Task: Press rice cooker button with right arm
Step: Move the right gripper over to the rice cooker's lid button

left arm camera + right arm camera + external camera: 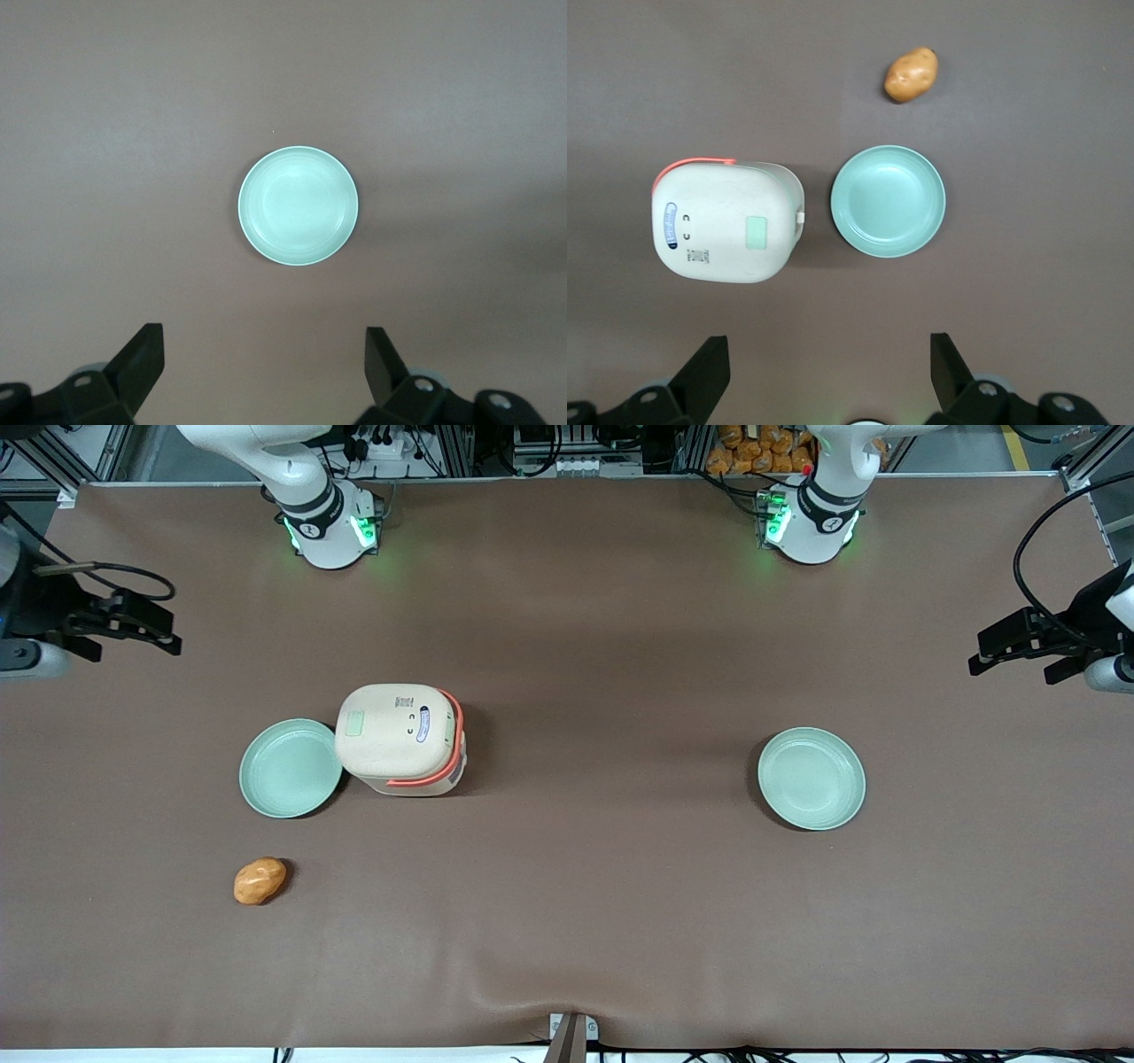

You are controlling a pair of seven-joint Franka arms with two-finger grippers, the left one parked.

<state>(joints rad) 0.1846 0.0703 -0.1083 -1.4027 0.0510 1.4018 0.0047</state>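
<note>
so from the front, the rice cooker (400,739) sits mid-table, well clear of the gripper (133,624), which hangs toward the working arm's end. at the right wrist, its wide-open jaws look down at the button (757,233), ahead and off-centre.
</note>
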